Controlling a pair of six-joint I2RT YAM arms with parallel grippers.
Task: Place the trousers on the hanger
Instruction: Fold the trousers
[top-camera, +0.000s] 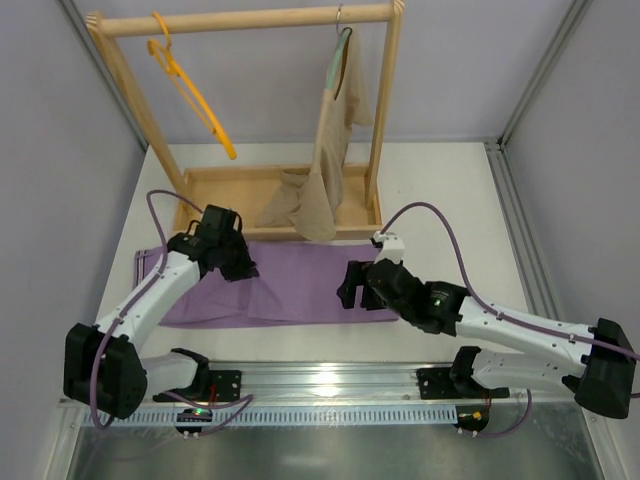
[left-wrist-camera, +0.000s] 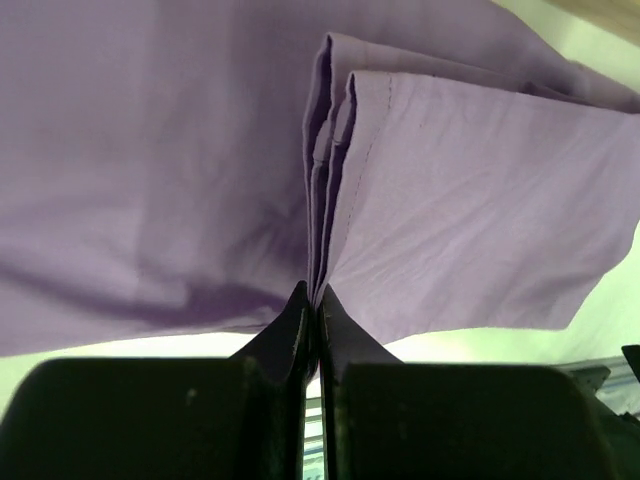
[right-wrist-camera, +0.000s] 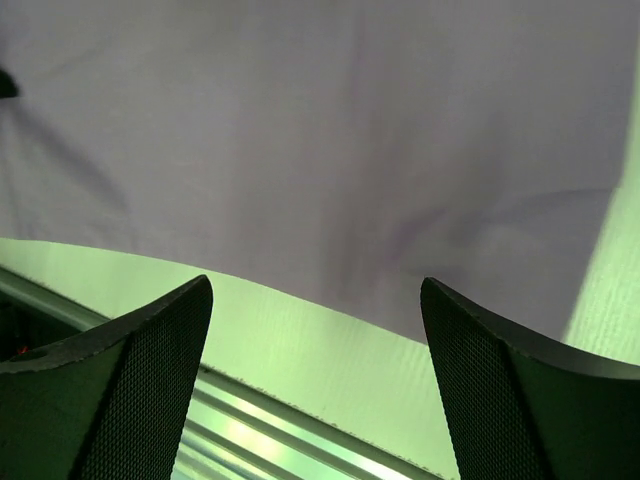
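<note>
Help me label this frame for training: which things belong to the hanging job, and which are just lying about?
Job: trousers, orange hanger, left pincer shut on the trousers, right pincer open.
Lying about: beige garment, grey-green hanger, wooden rack.

The trousers are plain lilac-purple with a fine stitched seam line. The hanger is orange-yellow. The rack is pale wood, carrying a beige-tan garment on a grey-green hanger. The desk is white. The left pincer and right pincer are black, the right's pads mesh-textured.
</note>
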